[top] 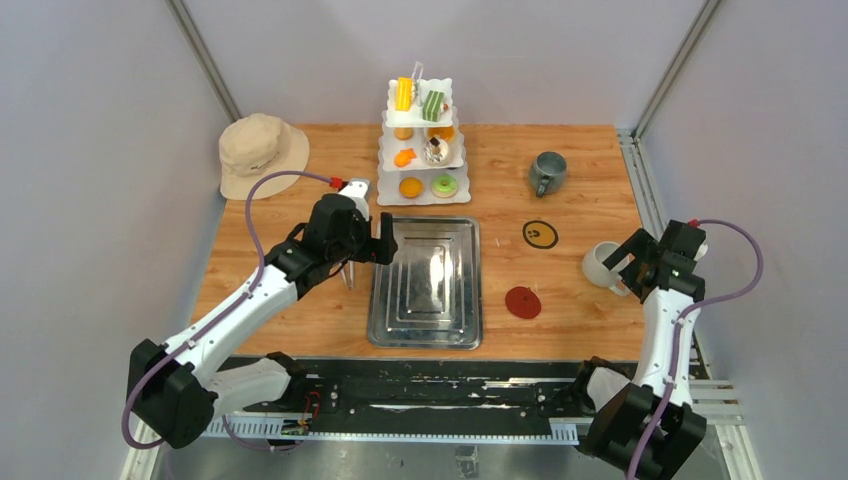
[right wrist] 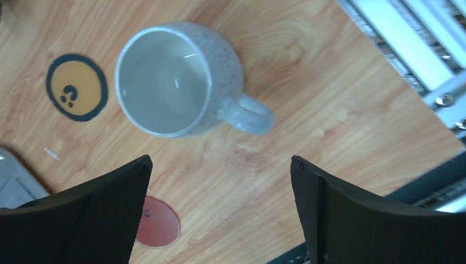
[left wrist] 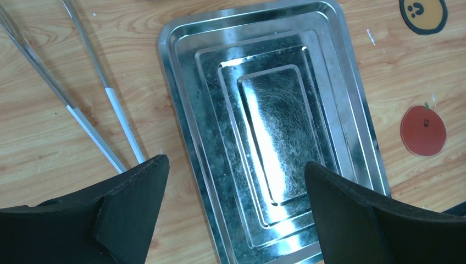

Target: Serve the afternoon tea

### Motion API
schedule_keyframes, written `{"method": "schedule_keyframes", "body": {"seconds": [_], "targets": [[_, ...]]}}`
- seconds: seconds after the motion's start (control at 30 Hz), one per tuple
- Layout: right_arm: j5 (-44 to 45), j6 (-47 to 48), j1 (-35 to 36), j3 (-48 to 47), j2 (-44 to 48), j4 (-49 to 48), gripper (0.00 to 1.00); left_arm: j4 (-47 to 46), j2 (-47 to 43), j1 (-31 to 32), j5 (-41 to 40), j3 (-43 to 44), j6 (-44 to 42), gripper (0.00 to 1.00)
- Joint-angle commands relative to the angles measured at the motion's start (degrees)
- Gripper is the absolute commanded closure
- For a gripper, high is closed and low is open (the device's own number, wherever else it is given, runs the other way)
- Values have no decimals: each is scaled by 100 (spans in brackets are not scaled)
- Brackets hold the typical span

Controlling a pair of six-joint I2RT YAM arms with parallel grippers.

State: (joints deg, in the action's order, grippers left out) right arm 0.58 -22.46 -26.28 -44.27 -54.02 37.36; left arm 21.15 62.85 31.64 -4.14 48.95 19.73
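Observation:
Toy pastries sit on a white tiered stand at the back: an orange one and a green one on top, a green donut below. A grey mug stands right of the stand. The white mug stands upright and empty, its handle towards the table's right edge. My right gripper hovers open just short of it, touching nothing. My left gripper hangs open over the left edge of the steel tray, holding nothing.
Metal tongs lie on the wood left of the steel tray. A yellow coaster and a red coaster lie between tray and white mug. A beige bucket hat rests at the back left. Rails run along the right edge.

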Motion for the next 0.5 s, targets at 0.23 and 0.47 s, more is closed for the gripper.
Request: {"method": "schedule_keyframes", "body": {"seconds": [0.23,0.47], "targets": [[-1340,195,-225,821,172,-1486,3,105,31,35,-267,97,-216,2],[-1505,81,-237,995,280,-1605,3,214,-81,35,-457,17,-347,2]]}}
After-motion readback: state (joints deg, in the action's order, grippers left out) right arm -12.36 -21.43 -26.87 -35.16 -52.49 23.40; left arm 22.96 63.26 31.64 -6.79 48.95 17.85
